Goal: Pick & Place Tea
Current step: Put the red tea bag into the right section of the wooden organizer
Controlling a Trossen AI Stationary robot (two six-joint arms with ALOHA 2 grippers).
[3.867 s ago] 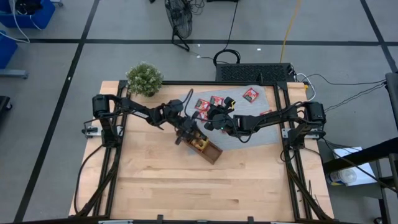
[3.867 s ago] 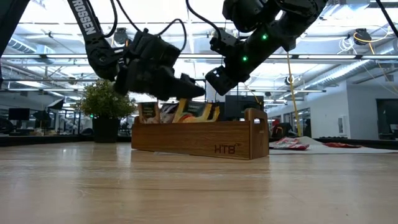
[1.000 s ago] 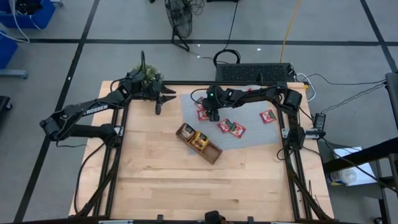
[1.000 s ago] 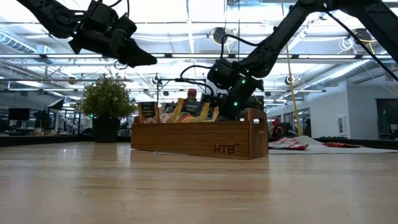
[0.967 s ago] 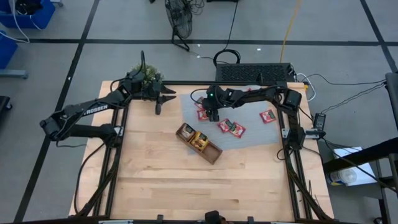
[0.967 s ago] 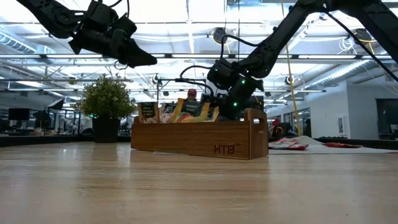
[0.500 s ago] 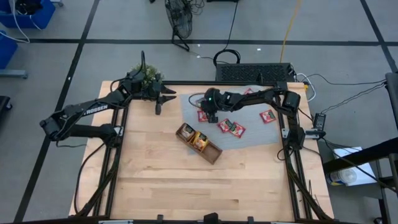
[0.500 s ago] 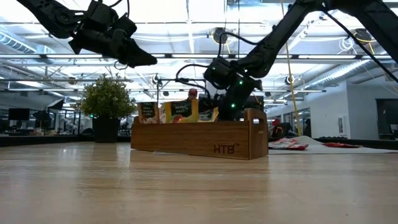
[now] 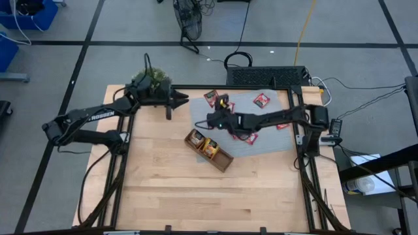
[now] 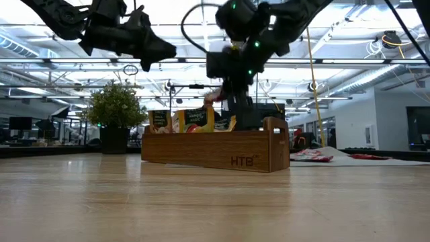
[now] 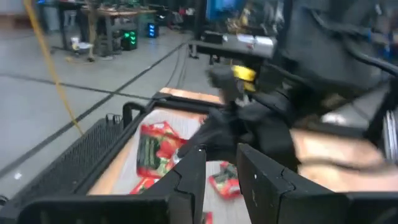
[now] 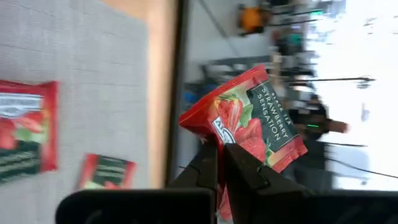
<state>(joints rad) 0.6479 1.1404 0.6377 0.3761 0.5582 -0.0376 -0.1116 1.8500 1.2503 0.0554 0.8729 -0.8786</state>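
The tea lies as red foil sachets [image 9: 261, 100] on a grey mat [image 9: 274, 140] at the table's far right; more sachets stand in the wooden tray [image 9: 209, 149]. My right gripper [image 9: 217, 99] is above the mat's far left corner, shut on one red strawberry sachet [image 12: 249, 121]. My left gripper [image 9: 179, 99] hovers open by the far edge, beside the plant, with nothing between its fingers [image 11: 193, 177]. My right gripper pinches the red sachet between its two fingers by one edge, near a corner [image 12: 214, 134]. The fingers lie almost level. The sachet sticks out past the fingertips, tilted, its label showing, lifted clear of the mat.
A potted plant [image 9: 151, 79] stands at the far left corner, close to my left gripper. The tray [image 10: 215, 151] lies slantwise mid-table, with bare wood in front of it. A black metal frame [image 9: 297, 111] runs around the table.
My right gripper has shut on a red sachet on the mat, then risen with it and swung toward the far edge, rolling and tipping up from pointing down to near level. The sachet is now lifted clear of the mat.
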